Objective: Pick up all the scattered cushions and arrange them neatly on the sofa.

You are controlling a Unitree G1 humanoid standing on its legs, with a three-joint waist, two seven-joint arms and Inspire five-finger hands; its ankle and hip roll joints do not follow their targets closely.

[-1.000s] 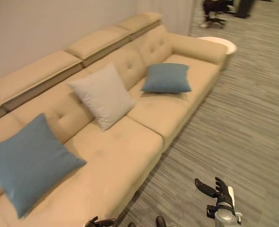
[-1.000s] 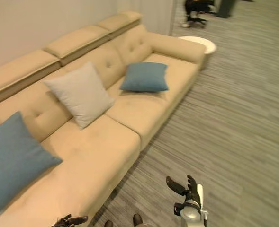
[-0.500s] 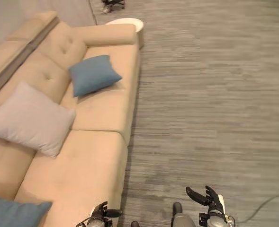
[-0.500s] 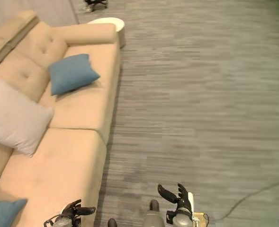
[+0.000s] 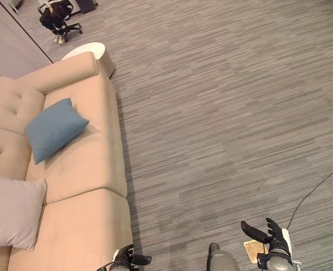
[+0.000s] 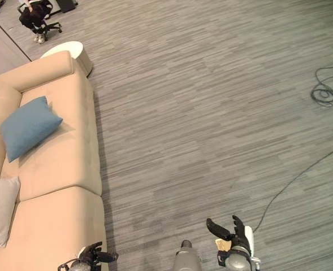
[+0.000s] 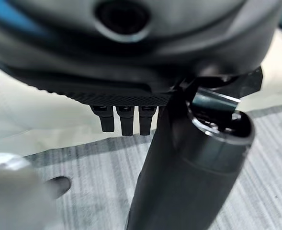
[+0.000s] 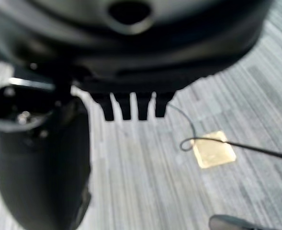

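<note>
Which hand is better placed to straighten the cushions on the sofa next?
Left, probably. The left hand hangs at the sofa's front edge, nearer the grey cushion and blue cushion; the right hand is open over bare floor, further away.

The left hand (image 7: 131,91) hangs empty, fingers (image 7: 127,120) straight, over the sofa's (image 7: 45,124) edge and grey floor (image 7: 97,172).

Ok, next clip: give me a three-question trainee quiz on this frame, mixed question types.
1. True or false: the blue cushion lies on the floor.
2. Which cushion sits nearer the sofa armrest? A) the grey cushion B) the blue cushion
3. Fill in: both the left hand and the right hand hold ____.

Key:
1. False: it lies on the sofa seat.
2. B.
3. Nothing: both hang open over the carpet.
</note>
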